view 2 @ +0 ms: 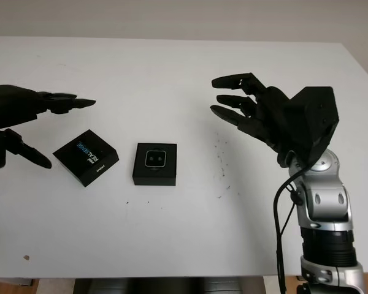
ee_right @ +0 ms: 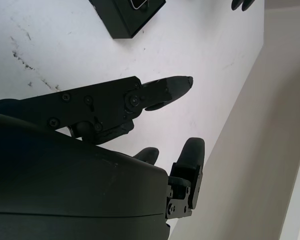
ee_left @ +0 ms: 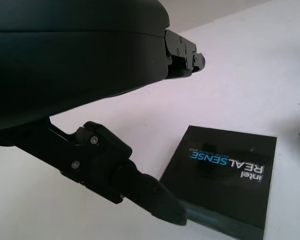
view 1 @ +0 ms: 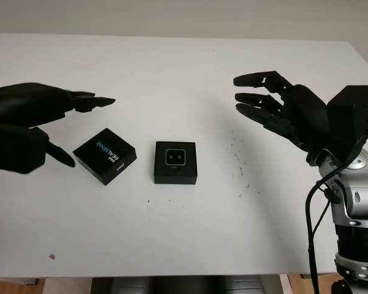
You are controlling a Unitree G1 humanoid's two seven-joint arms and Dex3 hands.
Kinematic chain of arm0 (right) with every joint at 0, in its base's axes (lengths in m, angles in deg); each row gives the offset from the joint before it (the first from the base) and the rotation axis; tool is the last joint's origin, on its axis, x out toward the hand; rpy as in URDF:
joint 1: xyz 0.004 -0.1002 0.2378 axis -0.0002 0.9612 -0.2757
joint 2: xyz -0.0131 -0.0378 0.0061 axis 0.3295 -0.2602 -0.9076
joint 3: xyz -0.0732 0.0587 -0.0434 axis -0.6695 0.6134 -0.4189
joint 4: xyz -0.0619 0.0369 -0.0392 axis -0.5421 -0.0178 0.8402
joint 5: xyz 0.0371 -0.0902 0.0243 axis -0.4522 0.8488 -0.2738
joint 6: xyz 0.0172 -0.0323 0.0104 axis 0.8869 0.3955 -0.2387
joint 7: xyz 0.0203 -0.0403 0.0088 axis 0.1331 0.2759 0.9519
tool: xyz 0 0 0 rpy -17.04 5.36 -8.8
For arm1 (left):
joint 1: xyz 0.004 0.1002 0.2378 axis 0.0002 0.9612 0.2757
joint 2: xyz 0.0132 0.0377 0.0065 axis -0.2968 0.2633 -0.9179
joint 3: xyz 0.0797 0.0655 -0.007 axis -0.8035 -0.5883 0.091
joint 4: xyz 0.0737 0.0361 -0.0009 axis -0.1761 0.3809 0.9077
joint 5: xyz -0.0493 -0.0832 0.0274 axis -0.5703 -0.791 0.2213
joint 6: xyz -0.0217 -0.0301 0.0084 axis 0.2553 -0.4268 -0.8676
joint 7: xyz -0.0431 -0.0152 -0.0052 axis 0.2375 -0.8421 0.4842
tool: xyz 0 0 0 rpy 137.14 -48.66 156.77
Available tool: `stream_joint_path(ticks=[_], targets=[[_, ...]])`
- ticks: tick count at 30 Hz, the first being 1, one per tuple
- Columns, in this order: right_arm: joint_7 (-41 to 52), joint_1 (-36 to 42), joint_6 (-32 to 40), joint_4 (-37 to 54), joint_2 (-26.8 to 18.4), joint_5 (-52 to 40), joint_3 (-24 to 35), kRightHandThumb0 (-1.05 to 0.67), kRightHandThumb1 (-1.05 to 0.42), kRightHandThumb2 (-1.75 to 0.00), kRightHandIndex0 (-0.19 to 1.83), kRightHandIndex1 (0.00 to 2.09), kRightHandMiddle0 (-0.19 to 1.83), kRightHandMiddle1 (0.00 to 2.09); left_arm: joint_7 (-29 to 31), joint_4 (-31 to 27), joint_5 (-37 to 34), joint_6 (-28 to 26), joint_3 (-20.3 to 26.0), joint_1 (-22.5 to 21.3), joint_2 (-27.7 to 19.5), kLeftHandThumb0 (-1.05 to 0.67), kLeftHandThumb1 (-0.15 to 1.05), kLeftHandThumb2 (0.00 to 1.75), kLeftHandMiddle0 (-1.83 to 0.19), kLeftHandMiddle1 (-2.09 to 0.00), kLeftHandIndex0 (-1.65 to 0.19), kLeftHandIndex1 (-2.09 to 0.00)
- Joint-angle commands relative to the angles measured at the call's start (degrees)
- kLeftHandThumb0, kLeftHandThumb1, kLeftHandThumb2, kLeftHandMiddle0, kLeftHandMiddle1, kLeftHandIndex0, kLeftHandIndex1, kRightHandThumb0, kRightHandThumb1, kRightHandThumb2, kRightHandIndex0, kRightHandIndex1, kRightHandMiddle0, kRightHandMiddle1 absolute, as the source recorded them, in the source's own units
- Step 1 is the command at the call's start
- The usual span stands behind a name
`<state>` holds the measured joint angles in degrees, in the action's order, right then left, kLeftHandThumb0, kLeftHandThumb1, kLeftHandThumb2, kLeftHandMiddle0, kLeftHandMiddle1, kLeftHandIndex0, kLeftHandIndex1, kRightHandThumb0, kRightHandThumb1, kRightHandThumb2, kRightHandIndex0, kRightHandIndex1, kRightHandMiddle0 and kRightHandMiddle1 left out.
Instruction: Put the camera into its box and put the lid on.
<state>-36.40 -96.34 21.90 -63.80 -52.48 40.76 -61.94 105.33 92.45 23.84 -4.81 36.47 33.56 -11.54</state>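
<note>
On the white tabletop [view 1: 184,73] lie two things: one flat black box lid printed with "REALSENSE" [view 1: 105,155], and just to its right, apart from it, one open black square box with the small silver-faced camera seated inside [view 1: 175,162]. The left hand [view 1: 40,125] hovers at the lid's left edge, holding nothing, one fingertip [ee_left: 162,205] right by the lid's corner. The right hand [view 1: 276,107] is raised well to the right of the box, palm toward it and also holding nothing.

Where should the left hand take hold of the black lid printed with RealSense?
Probably across two opposite side edges of the flat black square lid, coming down from above. It lies flat and turned at an angle on the white table, so the open left hand beside it would need turning to match.
</note>
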Motion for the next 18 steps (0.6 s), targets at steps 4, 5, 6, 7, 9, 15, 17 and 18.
stream_joint_path(ticks=[4, 5, 6, 7, 9, 15, 17, 18], targets=[[-0.5, 0.3, -2.7, 0.2, -0.5, 0.7, -0.4, -0.35, -1.04, -0.06, 0.07, 0.65, -0.05, 1.19, -3.6, 1.6, 7.6, 1.8, -4.1, -3.5, -0.2, -0.58, 0.77, 0.05, 0.03, -0.04, 0.06, -0.03], [-0.7, 0.3, -2.9, 0.1, -0.4, 0.8, -0.4, -0.35, -1.04, -0.06, 0.08, 0.65, -0.05, 1.19, -5.1, 2.8, 8.4, 2.5, -4.6, -3.9, 0.3, -0.58, 0.77, 0.05, 0.04, -0.04, 0.07, -0.03], [-0.8, 0.4, -2.8, 0.1, -0.2, 0.8, -0.3, -0.36, -1.04, -0.06, 0.09, 0.65, -0.04, 1.20, -6.8, 4.2, 9.2, 3.3, -5.2, -4.3, 0.7, -0.58, 0.76, 0.05, 0.03, -0.04, 0.08, -0.03], [-1.0, 0.4, -2.6, 0.3, -0.2, 0.7, -0.3, -0.37, -1.04, -0.06, 0.10, 0.65, -0.04, 1.21, -8.5, 5.7, 10.1, 4.2, -5.8, -4.9, 1.1, -0.59, 0.76, 0.05, 0.03, -0.05, 0.09, -0.03], [-1.0, 0.6, -2.1, 0.4, -0.3, 0.4, 0.0, -0.36, -1.04, -0.05, 0.10, 0.65, -0.04, 1.20, -11.0, 8.1, 11.8, 5.2, -7.1, -6.2, 1.9, -0.60, 0.77, 0.06, 0.04, -0.05, 0.10, -0.03], [-1.1, 1.4, -1.9, 1.2, -0.6, 0.1, 0.3, -0.35, -1.04, -0.05, 0.11, 0.64, -0.06, 1.21, -12.3, 12.1, 15.0, 4.5, -10.6, -9.8, 4.4, -0.60, 0.79, 0.06, 0.05, -0.05, 0.13, -0.04], [-1.5, 1.4, -1.3, 1.5, -0.4, -0.1, 0.5, -0.35, -1.04, -0.05, 0.11, 0.64, -0.07, 1.21, -12.1, 13.2, 14.6, 4.7, -11.3, -10.5, 5.2, -0.59, 0.80, 0.06, 0.05, -0.05, 0.14, -0.04], [-1.7, 1.4, -0.8, 1.6, -0.3, -0.3, 0.6, -0.35, -1.04, -0.05, 0.11, 0.64, -0.07, 1.20, -11.7, 13.6, 14.1, 4.6, -11.5, -10.7, 5.5, -0.58, 0.80, 0.06, 0.06, -0.05, 0.14, -0.04]])
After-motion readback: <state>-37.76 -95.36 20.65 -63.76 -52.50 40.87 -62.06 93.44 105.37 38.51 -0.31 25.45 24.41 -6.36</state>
